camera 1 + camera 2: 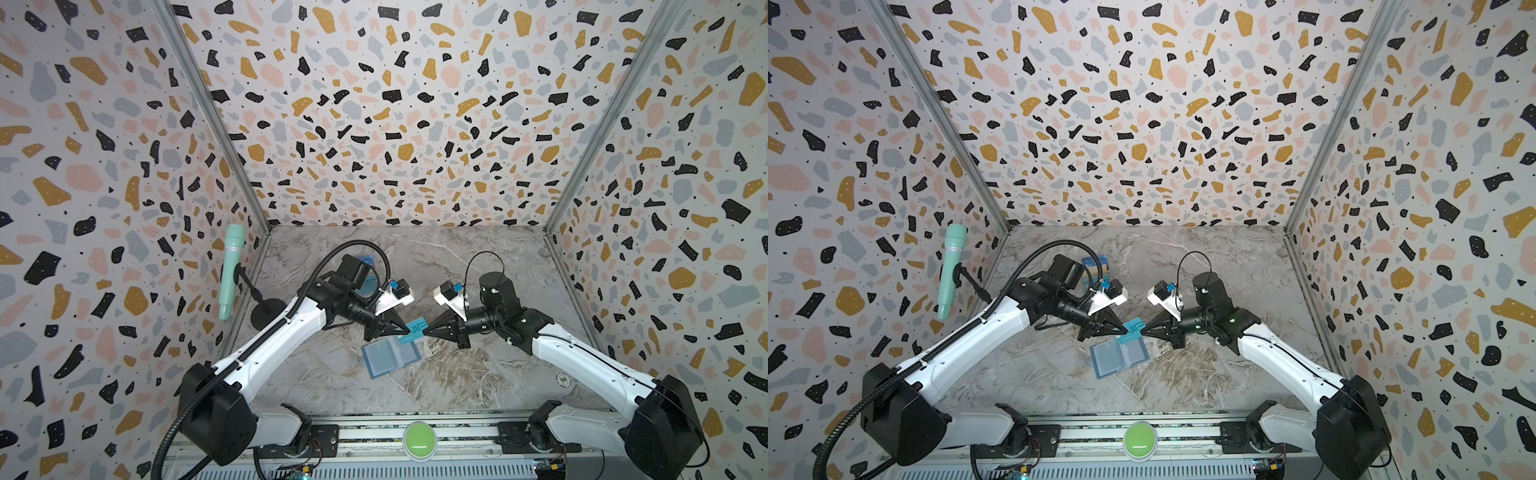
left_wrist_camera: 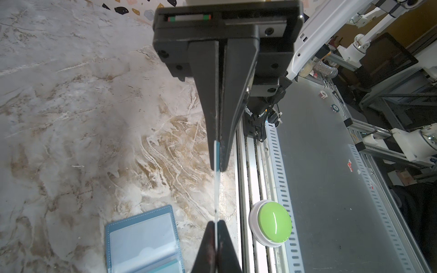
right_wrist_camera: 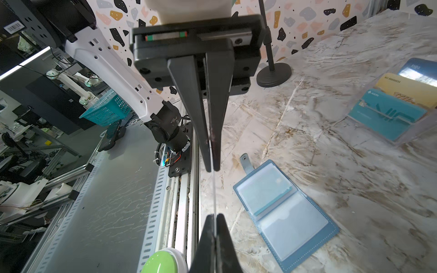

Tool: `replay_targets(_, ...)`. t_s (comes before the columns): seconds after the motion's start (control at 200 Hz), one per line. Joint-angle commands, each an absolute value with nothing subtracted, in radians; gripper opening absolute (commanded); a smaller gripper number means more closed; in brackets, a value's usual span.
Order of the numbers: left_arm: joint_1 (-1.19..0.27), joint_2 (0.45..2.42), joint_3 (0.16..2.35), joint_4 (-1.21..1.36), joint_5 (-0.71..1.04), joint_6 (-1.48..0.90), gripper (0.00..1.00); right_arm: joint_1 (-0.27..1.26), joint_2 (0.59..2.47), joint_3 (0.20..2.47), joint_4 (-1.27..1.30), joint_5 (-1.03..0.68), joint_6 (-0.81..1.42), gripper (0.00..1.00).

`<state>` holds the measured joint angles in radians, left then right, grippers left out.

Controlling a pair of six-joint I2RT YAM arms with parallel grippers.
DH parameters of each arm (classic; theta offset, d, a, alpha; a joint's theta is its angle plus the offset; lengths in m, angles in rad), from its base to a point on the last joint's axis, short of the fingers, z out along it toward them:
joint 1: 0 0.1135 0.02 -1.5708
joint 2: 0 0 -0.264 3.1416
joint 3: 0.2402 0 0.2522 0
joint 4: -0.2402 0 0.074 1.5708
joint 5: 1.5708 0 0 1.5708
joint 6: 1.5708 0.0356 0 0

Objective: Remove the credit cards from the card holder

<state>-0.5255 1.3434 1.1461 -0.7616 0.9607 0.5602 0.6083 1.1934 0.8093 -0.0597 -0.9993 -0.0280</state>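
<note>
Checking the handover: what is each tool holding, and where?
The left tool and right tool pinch one teal card at opposite ends.

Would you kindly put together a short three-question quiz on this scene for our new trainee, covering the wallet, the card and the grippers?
1. True or false: the wallet lies closed on the table.
2. How many grippers pinch the teal card? A) none B) one C) two
3. Fill in: the big round button is ___.
Key: 1 false, it lies open. 2 C, the left gripper and right gripper are shut on opposite ends. 3 green.
</note>
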Motion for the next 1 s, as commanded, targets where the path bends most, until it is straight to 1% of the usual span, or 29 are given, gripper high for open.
replay_targets(0.0,-0.525,1.348,1.176,-0.782,0.959,0.575,0.01,0.613,1.191,0.846,-0.05,-0.96,-0.032,0.1)
replay_targets(0.08,-0.525,1.344,1.185,-0.762,0.884,0.542,0.0,0.611,1.183,0.847,-0.062,-0.914,-0.032,0.42)
replay_targets(0.105,-0.525,1.34,1.186,-0.744,0.848,0.518,0.0,0.609,1.179,0.844,-0.063,-0.895,-0.031,0.5)
replay_targets(0.185,-0.523,1.325,1.188,-0.691,0.705,0.45,0.0,0.606,1.154,0.83,-0.057,-0.821,-0.021,0.68)
replay_targets(0.24,-0.52,1.322,1.202,-0.692,0.618,0.459,0.0,0.605,1.137,0.818,-0.054,-0.757,-0.012,0.73)
replay_targets(0.31,-0.505,1.328,1.231,-0.705,0.549,0.499,0.0,0.598,1.119,0.799,-0.047,-0.703,-0.002,0.75)
replay_targets(0.486,-0.453,1.369,1.291,-0.691,0.393,0.614,0.0,0.577,1.097,0.769,-0.037,-0.636,0.01,0.76)
replay_targets(0.601,-0.404,1.405,1.332,-0.705,0.366,0.734,0.0,0.561,1.096,0.778,-0.052,-0.621,0.009,0.75)
replay_targets(0.671,-0.354,1.44,1.363,-0.689,0.351,0.729,0.0,0.556,1.092,0.777,-0.05,-0.62,0.009,0.75)
replay_targets(0.766,-0.299,1.516,1.436,-0.821,0.406,0.948,0.0,0.553,1.083,0.775,-0.052,-0.614,0.011,0.75)
replay_targets(0.891,-0.276,1.624,1.498,-0.9,0.347,1.063,0.0,0.551,1.067,0.764,-0.05,-0.603,0.02,0.74)
replay_targets(0.991,-0.251,1.72,1.545,-0.916,0.327,1.096,0.0,0.549,1.053,0.755,-0.047,-0.591,0.027,0.74)
